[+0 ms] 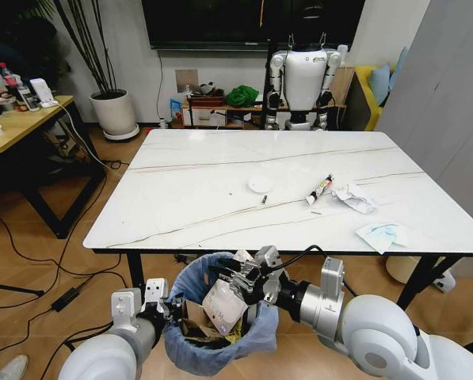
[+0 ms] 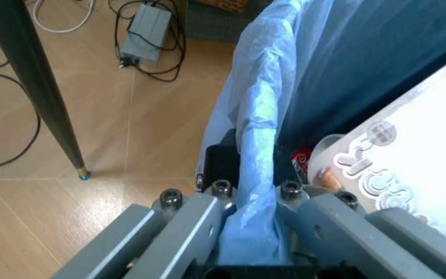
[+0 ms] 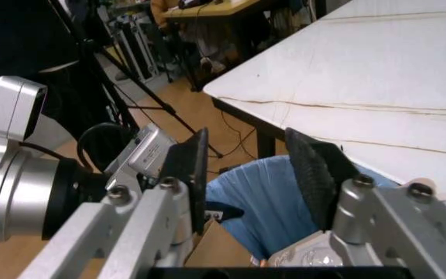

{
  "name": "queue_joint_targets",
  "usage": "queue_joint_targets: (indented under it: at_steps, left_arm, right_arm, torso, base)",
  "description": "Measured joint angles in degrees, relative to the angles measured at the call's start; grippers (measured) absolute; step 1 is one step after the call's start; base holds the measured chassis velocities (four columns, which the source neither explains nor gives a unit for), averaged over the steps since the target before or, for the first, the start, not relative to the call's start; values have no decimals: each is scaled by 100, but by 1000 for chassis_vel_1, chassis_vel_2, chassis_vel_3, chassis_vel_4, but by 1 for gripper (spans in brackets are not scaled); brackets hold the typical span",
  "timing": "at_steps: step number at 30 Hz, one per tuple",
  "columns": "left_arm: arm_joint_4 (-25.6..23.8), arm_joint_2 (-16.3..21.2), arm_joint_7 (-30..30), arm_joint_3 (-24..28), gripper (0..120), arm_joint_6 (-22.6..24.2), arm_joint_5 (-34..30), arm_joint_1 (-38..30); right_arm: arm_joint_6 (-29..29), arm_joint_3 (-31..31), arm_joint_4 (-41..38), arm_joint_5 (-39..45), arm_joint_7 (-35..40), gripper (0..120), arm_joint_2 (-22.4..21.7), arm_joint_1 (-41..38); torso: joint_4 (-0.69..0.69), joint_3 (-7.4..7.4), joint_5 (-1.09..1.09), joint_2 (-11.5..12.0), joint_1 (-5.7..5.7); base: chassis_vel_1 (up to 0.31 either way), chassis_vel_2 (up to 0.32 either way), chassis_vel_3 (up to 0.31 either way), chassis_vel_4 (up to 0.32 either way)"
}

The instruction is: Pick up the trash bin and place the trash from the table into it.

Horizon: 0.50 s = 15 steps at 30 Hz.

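- Trash bin [image 1: 220, 336] stands upright below the bench's near edge, mouth facing up, its crinkly blue-grey bag folded out over the rim; the pictures do not show whether it rests on the floor.
- Left gripper [image 2: 255, 174] sits at the bin's left rim, jaws closed down on the rim and its blue bag [image 2: 263, 116], one jaw outside the wall and one inside.
- Right gripper [image 1: 238, 279] hovers over the bin's mouth, jaws partly open with nothing between them in the right wrist view.
- Inside the bin lie a brown cardboard carton [image 1: 195, 321] and a pale flat package [image 1: 223, 307] tilted against the far rim; the left wrist view shows a red scrap [image 2: 301, 158] down inside and a clear piece with raised lettering [image 2: 366, 157] too partial to read.
- On the bench [image 1: 220, 170], a white tube [image 1: 318, 190] lies toward the right side, long axis running from near-left to far-right, its print too small to read.
- Just right of the tube is a crumpled tissue [image 1: 353, 198]; near the bench's near-right corner lies a mask [image 1: 381, 235], flat.
- Toward the bench's middle sits a small white round lid [image 1: 259, 184], with a tiny dark item [image 1: 264, 199] just on its near side.
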<state>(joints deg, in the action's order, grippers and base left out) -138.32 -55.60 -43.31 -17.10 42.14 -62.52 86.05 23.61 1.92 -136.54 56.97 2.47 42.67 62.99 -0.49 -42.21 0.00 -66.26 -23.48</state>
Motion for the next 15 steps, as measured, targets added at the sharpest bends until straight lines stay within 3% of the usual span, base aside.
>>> queue_joint_targets:
  at_steps: [3, 8, 15]
  left_arm:
    - [-8, 1, 0, 0, 0, 0, -1, 9]
    - [-25, 14, 22, 24, 0, 0, 82, 80]
    - [-47, 65, 69, 64, 0, 0, 159, 127]
  right_arm:
    - [-37, -19, 46, 2, 90, 46, 56, -38]
    - [-39, -136, 325, 216, 953, 66, 299, -422]
    - [645, -63, 1094, 534, 2410, 93, 700, -1507]
  torso:
    - [0, 0, 0, 0, 0]
    - [0, 0, -1, 0, 0]
    - [-1, -1, 0, 0, -1]
  base:
    - [0, 0, 0, 0]
    - [0, 0, 0, 0]
    - [0, 0, 0, 0]
